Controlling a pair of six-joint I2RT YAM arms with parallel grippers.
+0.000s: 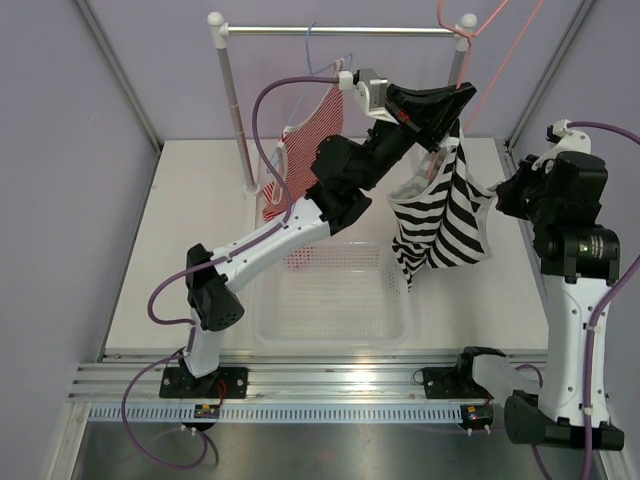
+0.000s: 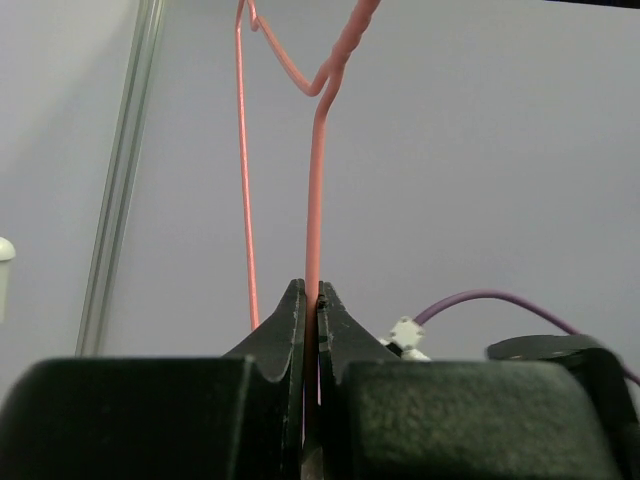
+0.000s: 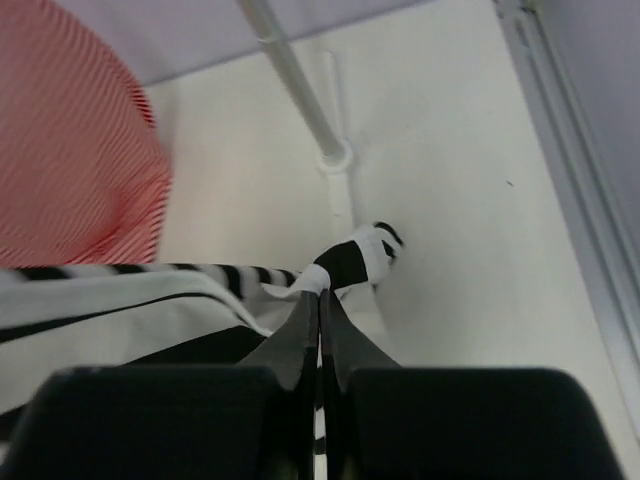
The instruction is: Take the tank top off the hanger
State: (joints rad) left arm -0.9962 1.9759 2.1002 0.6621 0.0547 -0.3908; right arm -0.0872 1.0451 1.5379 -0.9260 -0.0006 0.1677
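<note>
The black and white striped tank top (image 1: 445,215) hangs bunched from the pink-red wire hanger (image 1: 487,28), beside the rack's right post. My left gripper (image 1: 462,100) is raised there and shut on the hanger's wire; in the left wrist view the wire (image 2: 316,180) runs up from between the closed jaws of the left gripper (image 2: 312,298). My right gripper (image 1: 497,193) is at the tank top's right edge. In the right wrist view the right gripper (image 3: 320,300) is shut on a fold of the tank top (image 3: 352,262).
A white garment rack (image 1: 340,32) stands at the back, its post foot showing in the right wrist view (image 3: 335,160). A light blue hanger (image 1: 312,50) holds a fine red-and-white striped top (image 1: 310,140). A clear plastic basket (image 1: 330,295) sits below on the white table (image 1: 180,240).
</note>
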